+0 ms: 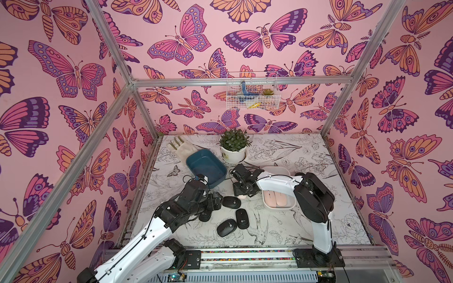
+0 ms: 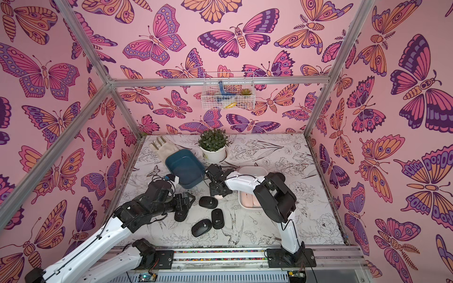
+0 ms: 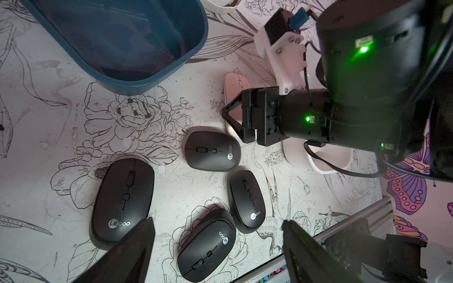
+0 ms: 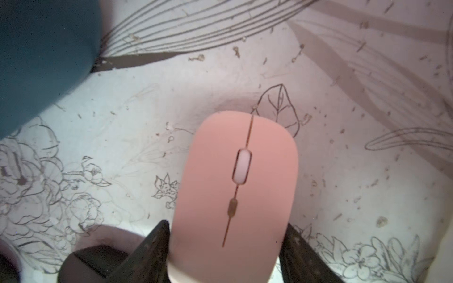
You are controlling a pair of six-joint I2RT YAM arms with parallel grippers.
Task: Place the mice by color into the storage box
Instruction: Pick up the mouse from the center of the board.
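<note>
Several black mice lie on the table in front of the boxes, three in the open (image 1: 234,202) (image 1: 242,218) (image 1: 226,227) and one (image 1: 205,215) partly under my left gripper (image 1: 213,203). In the left wrist view that gripper (image 3: 217,221) hangs open above them, holding nothing. A pink mouse (image 4: 235,186) rests on the table between the boxes. My right gripper (image 4: 228,225) has a finger against each of its long sides. The white storage box (image 1: 279,207) holds two pink mice (image 1: 269,198). The blue storage box (image 1: 206,169) has nothing in it.
A potted plant (image 1: 234,144) and a pale glove (image 1: 180,145) sit at the back of the table. A wire basket (image 1: 252,90) hangs on the rear wall. The right arm reaches over the white box. A metal rail (image 1: 245,254) borders the front edge.
</note>
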